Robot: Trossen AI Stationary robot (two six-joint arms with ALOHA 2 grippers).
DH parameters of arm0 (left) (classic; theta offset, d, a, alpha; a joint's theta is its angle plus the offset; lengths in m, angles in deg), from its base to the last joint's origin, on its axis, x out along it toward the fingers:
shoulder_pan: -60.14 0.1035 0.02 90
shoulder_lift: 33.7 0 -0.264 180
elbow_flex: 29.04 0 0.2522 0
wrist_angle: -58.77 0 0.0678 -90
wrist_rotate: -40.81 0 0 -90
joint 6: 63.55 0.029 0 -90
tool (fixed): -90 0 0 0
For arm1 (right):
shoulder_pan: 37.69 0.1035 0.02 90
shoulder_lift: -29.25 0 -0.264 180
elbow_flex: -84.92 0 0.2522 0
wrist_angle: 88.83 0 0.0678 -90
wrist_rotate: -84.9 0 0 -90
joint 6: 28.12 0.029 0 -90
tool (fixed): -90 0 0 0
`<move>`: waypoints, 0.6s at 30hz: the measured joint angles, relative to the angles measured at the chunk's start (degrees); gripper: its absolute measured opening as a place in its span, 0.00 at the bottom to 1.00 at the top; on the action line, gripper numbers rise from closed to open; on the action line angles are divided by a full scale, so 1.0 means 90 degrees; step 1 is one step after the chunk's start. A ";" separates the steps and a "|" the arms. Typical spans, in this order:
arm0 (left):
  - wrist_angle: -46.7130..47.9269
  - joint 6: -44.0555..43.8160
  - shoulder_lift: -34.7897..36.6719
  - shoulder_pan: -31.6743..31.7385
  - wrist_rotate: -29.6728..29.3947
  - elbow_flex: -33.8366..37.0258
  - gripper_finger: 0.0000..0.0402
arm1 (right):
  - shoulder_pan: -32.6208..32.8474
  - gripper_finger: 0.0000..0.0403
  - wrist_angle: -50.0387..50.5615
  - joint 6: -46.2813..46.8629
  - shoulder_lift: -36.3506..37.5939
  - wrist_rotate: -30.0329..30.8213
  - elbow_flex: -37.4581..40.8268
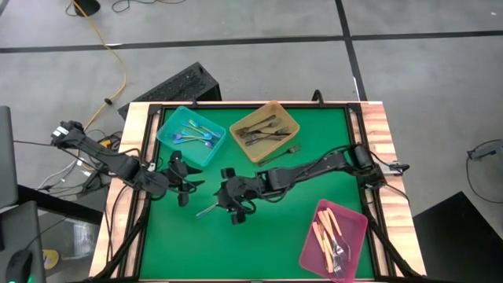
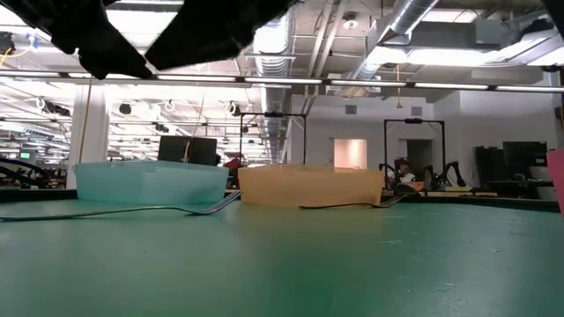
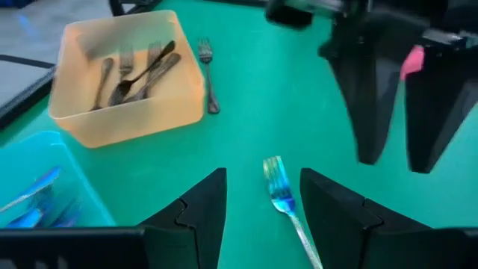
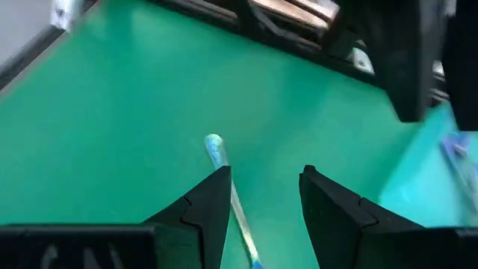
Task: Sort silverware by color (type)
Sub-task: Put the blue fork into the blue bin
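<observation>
An iridescent blue fork (image 1: 207,210) lies flat on the green mat between my two grippers; it also shows in the left wrist view (image 3: 284,203) and the low view (image 2: 167,210). My left gripper (image 1: 187,189) (image 3: 258,213) hangs open above the mat, left of the fork. My right gripper (image 1: 234,211) (image 4: 265,198) is open above the fork's handle (image 4: 222,168). More blue silverware lies in the teal tray (image 1: 167,128), dark grey forks in the amber tray (image 1: 284,110), cream-handled pieces in the pink tray (image 1: 354,222). One dark fork (image 1: 281,154) lies on the mat by the amber tray.
The teal and amber trays stand side by side at the far edge and the pink tray at the near right corner. Black rails (image 1: 376,134) border the mat. Bare mat lies along the near left (image 1: 196,251).
</observation>
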 joint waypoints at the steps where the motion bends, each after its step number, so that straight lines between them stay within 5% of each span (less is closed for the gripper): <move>1: 0.0085 -0.0006 0.0049 0.0002 -0.0062 0.0000 0.39 | -0.0040 0.45 -0.0034 -0.0004 -0.0046 -0.0170 0.0010; 18: 0.0405 -0.0053 0.0149 0.0005 -0.0411 0.0002 0.39 | -0.0608 0.45 -0.1073 -0.0256 -0.1220 -0.1609 -0.0031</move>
